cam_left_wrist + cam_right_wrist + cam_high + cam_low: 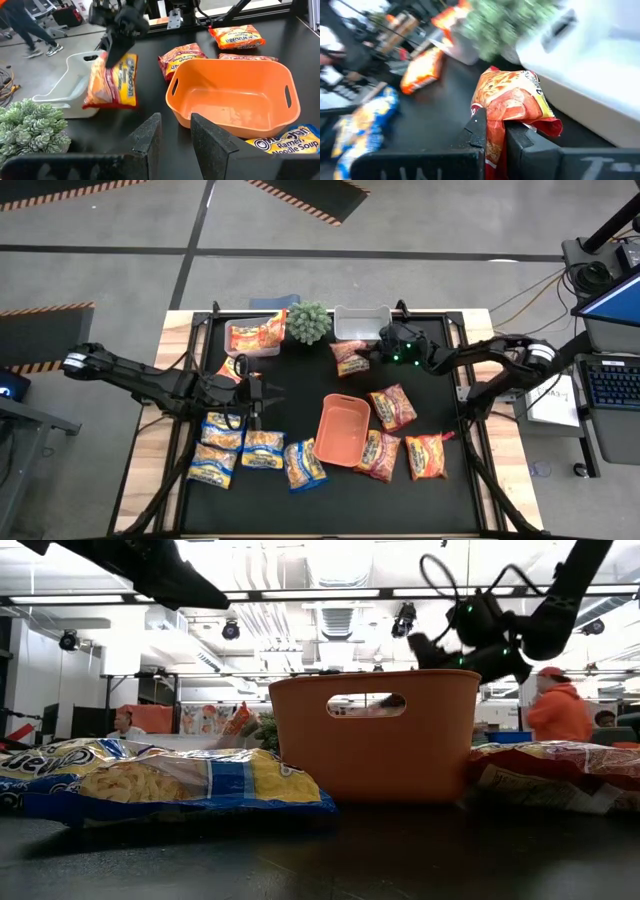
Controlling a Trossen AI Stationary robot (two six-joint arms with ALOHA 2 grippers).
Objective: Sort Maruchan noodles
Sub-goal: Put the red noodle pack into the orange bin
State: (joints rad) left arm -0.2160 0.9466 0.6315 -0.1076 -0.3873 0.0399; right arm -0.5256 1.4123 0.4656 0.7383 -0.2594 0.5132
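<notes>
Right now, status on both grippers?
Right gripper shut on red packet beside white bin. Left gripper open, empty, above yellow packets. Path clear.

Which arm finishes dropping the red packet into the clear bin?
Right. The right gripper already clamps the red packet beside the clear bin; the left gripper sits over the yellow packets.

The surface is black. The tray is orange. Four packets are yellow with blue; others are orange and red. The plant is green.
</notes>
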